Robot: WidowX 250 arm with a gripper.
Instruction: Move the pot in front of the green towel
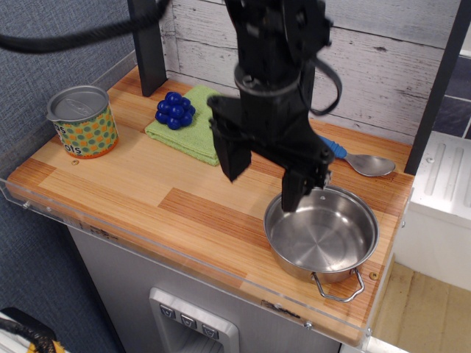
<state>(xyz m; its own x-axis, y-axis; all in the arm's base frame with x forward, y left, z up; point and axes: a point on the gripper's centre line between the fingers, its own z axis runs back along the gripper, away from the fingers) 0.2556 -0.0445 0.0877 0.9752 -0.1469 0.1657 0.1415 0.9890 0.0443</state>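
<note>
While blue grapes (174, 109) top the green towel (199, 123), wide-open empty fingers (263, 178) flank the pot (321, 236).

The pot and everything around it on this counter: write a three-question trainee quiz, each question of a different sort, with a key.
1. True or false: the pot lies directly in front of the green towel.
2. What rests on the green towel? A) a spoon B) a blue berry cluster C) a lid
3. Fill in: the pincer is spread ____ above the pot's left rim.

Key:
1. False; the pot sits at the counter's right front, apart from the towel.
2. B; the blue berry cluster lies on it, while the spoon lies behind the pot and the dotted can stands far left.
3. Open, holding nothing.
</note>
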